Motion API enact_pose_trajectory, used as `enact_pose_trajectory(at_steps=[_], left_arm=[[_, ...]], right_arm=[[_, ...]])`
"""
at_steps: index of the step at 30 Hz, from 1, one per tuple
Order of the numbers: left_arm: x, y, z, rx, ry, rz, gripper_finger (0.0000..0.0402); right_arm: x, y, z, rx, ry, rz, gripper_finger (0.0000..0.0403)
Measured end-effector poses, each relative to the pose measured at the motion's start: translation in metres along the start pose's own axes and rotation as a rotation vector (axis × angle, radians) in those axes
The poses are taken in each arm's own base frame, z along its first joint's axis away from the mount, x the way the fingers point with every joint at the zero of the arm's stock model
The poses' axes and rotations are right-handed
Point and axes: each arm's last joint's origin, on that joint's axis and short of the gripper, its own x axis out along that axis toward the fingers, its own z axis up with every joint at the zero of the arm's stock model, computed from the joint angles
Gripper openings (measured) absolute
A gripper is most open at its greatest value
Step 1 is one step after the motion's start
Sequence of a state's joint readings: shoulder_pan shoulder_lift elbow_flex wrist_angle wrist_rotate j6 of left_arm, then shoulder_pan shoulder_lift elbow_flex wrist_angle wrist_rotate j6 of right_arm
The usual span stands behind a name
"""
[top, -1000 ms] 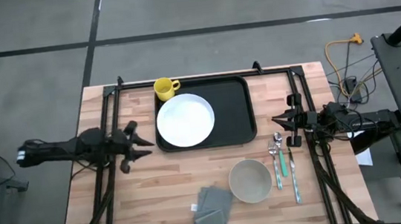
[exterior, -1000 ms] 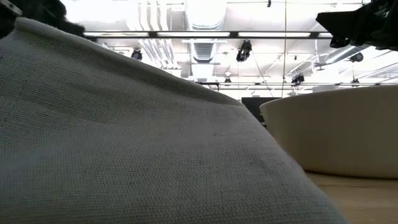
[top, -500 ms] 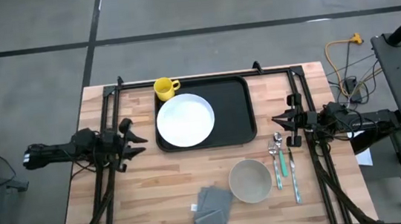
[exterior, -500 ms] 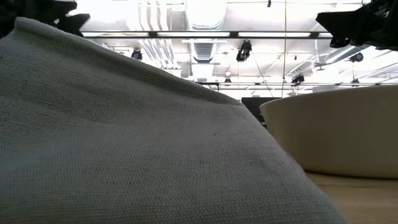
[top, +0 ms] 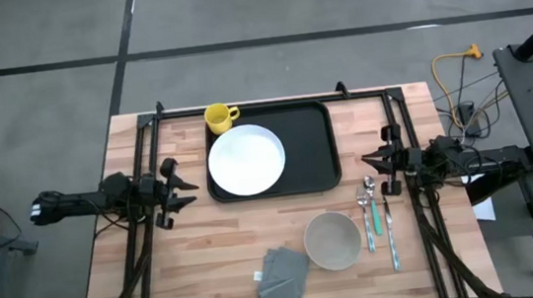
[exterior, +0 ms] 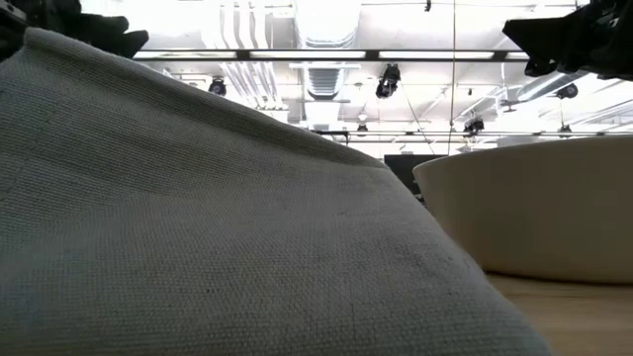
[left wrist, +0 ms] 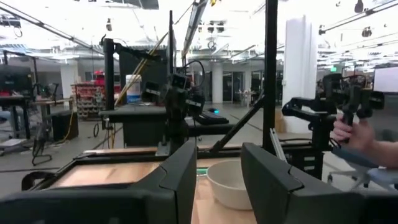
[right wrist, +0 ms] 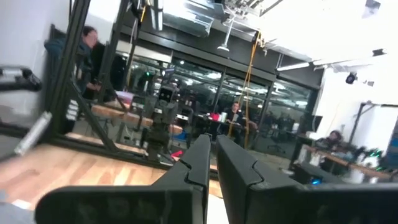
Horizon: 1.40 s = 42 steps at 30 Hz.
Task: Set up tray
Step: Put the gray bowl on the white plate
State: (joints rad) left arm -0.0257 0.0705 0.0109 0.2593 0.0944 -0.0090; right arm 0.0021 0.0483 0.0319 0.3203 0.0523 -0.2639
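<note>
The black tray (top: 311, 149) sits at 12 o'clock on the wooden surface (top: 207, 244). A white plate (top: 246, 159) and a yellow mug (top: 219, 116) are already on it, likely put there first. The bowl (top: 333, 240), cutlery (top: 377, 219) and grey napkin (top: 282, 274) wait at 5 o'clock. The left claw (top: 179, 187) at 9 o'clock is spread and empty. The right claw (top: 372, 171) at 3 o'clock is pressed together, resting. No writing can be read.

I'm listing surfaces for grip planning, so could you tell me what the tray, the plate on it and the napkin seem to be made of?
Tray: probably plastic, matte black, evenly dark with no glare.
Plate: glazed ceramic or melamine, smooth plain white; cannot tell which.
Napkin: grey woven cloth; the weave shows clearly in the low view.
</note>
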Motion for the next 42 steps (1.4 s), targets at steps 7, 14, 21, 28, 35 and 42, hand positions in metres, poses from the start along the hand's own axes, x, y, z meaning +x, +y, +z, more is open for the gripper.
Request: enact_pose_trajectory(at_steps=[7, 14, 21, 28, 35, 42], left_arm=[[0.002, 0.0, -0.003, -0.003, 0.03, 0.0, 0.0108], [0.005, 0.001, -0.008, -0.007, 0.077, 0.0, 0.0108], [0.008, 0.001, -0.013, -0.012, 0.131, 0.001, 0.0108], [0.011, 0.001, -0.019, -0.018, 0.187, 0.001, 0.0108], [0.013, 0.001, -0.025, -0.023, 0.243, 0.002, 0.0108], [0.015, 0.002, -0.025, -0.029, 0.262, 0.002, 0.0108]], right_arm=[[-0.001, -0.004, 0.014, 0.255, -0.153, -0.026, 0.0018], [0.001, -0.013, 0.045, 0.377, -0.063, -0.036, 0.0018], [0.008, -0.024, 0.089, 0.334, 0.137, -0.018, 0.0018], [0.03, -0.027, 0.102, 0.436, 0.312, -0.018, 0.0018], [0.05, -0.021, 0.089, 0.431, 0.592, 0.024, 0.0018], [0.067, -0.019, 0.086, 0.377, 0.673, 0.041, 0.0018]])
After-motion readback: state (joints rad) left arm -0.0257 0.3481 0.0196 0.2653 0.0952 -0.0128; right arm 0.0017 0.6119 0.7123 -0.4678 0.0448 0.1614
